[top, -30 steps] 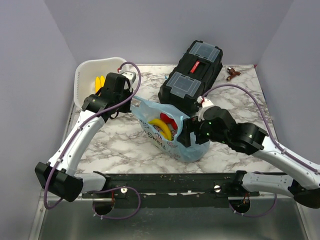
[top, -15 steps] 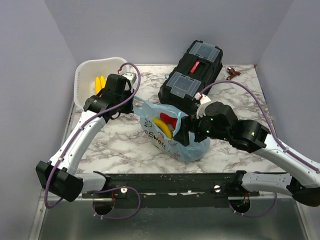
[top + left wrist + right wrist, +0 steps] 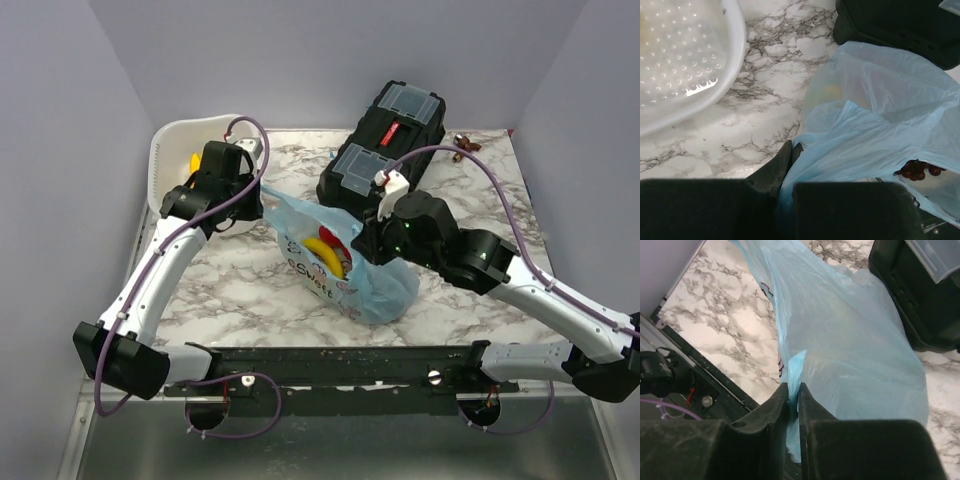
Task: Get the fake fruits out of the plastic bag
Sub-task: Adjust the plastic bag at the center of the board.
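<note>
Fingers of the left gripper (image 3: 790, 156) and the right gripper (image 3: 793, 390) are being pressed shut on thin folds of the plastic bag (image 3: 372, 285), held up above the table (image 3: 230, 285). No fruit is being lifted out yet: banana (image 3: 324, 250), red fruit (image 3: 338, 236) and grape bunch (image 3: 918, 170) are being seen inside.

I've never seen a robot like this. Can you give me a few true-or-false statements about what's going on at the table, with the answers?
1. The left gripper and the right gripper each pinch the film of the plastic bag. True.
2. The banana lies out on the marble table. False: it is inside the bag.
3. The black toolbox stands on the far side of the bag. True.
4. The white basket stands at the table's right edge. False: it is in the far left corner.
5. A dark red grape bunch shows inside the bag. True.
</note>
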Controlling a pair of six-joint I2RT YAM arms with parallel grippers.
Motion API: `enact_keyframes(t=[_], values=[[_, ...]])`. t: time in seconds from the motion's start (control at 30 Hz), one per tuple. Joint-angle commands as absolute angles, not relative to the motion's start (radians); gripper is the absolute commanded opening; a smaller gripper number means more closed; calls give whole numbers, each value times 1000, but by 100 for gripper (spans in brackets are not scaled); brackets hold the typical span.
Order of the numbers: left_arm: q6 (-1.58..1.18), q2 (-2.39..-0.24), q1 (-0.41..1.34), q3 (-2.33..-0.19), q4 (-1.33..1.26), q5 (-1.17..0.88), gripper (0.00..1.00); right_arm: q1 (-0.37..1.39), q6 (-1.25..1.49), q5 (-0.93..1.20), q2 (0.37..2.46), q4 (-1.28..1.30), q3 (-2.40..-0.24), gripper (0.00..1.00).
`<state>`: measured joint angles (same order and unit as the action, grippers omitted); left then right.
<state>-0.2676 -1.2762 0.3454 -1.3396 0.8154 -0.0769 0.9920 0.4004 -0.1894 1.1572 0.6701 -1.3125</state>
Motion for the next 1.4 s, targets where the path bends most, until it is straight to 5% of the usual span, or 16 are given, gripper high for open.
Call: enact_keyframes(t=[0.0,0.2,0.4,0.53,0.73,0.93,1.07,1.37], values=[[-273,-1311,326,-1417,834,-81,0,996,263,-80,1128,572,-1258,1],[-257,-1397,270,-1499,879,-14,0,996,219,364,1009,378,-1053,1],[-197,-1529,247,-1669,978,124,0,1007,515,518,966,74,-696,1],[-192,-1506,247,-1644,963,56,2,1021,636,417,906,-54,-576,1],[-215,-1311,247,-1457,915,-36,57,1022,704,331,899,-55,-580,6],[-278,-1020,244,-1267,928,-63,87,1024,693,285,915,-12,-613,10],[-365,-827,238,-1182,949,-120,98,1024,697,278,928,-8,-619,11],[-895,-516,239,-768,584,-437,99,1025,727,265,918,-38,-602,14]])
